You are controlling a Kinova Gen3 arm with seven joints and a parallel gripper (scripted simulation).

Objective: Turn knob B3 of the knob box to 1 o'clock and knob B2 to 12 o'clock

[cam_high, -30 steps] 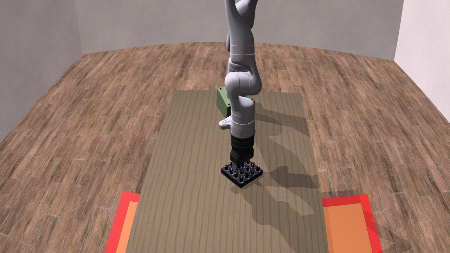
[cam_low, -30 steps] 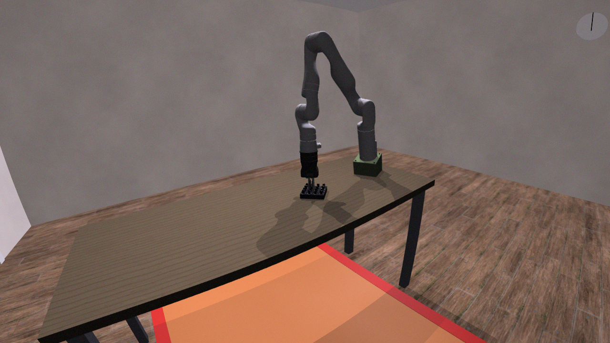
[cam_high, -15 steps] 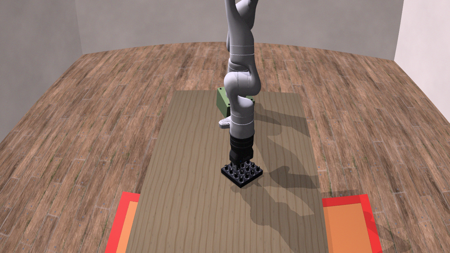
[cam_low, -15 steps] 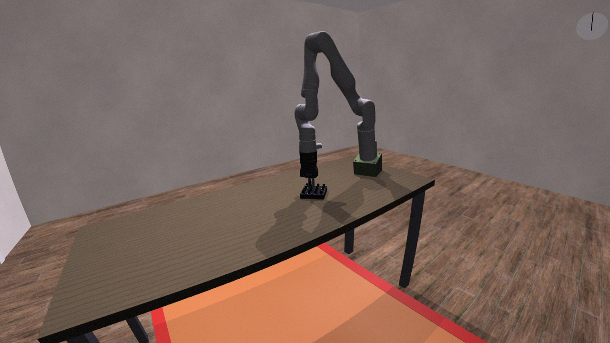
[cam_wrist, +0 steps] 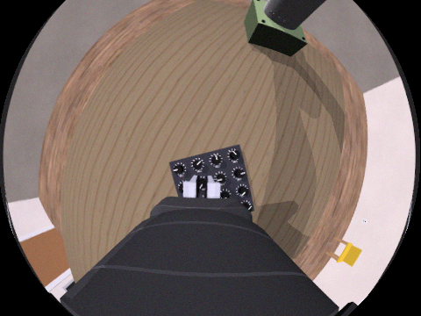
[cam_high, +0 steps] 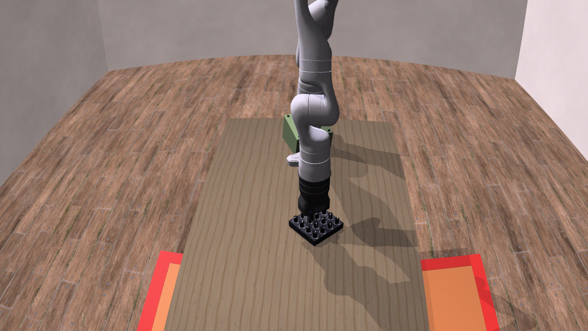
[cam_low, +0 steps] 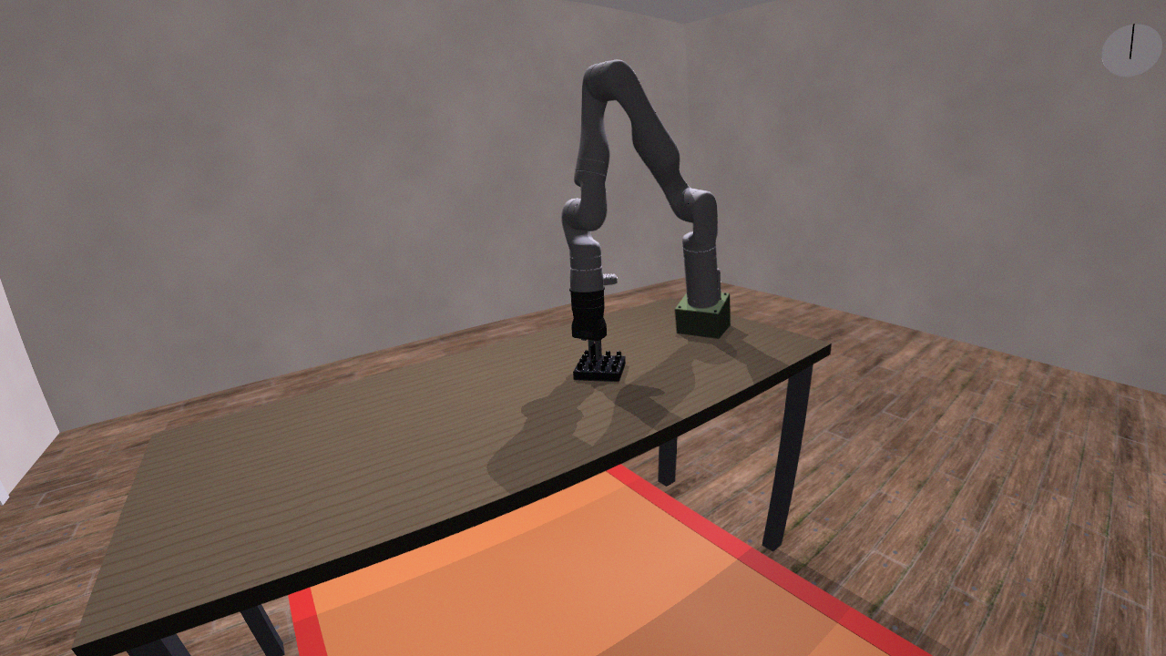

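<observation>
The black knob box (cam_high: 302,235) (cam_low: 595,376) (cam_wrist: 207,172) stands on its feet on the wooden table (cam_high: 246,185) (cam_low: 326,456), near the arm's end of it. My gripper (cam_high: 311,213) (cam_low: 594,353) (cam_wrist: 202,183) points straight down over the box's far side. In the wrist view its two white finger pads stand close on either side of one dark knob (cam_wrist: 202,184), so it is shut on that knob. I cannot tell which knob it is, or read any names or marks. The other knobs stand free, and my gripper's body hides the near rows in the wrist view.
The arm's green base (cam_high: 291,130) (cam_low: 700,313) (cam_wrist: 275,35) stands at the table's far end, behind the box. Red-edged orange mats (cam_high: 452,288) (cam_low: 570,570) lie on the floor beside the table. A small yellow object (cam_wrist: 350,253) lies on the floor in the wrist view.
</observation>
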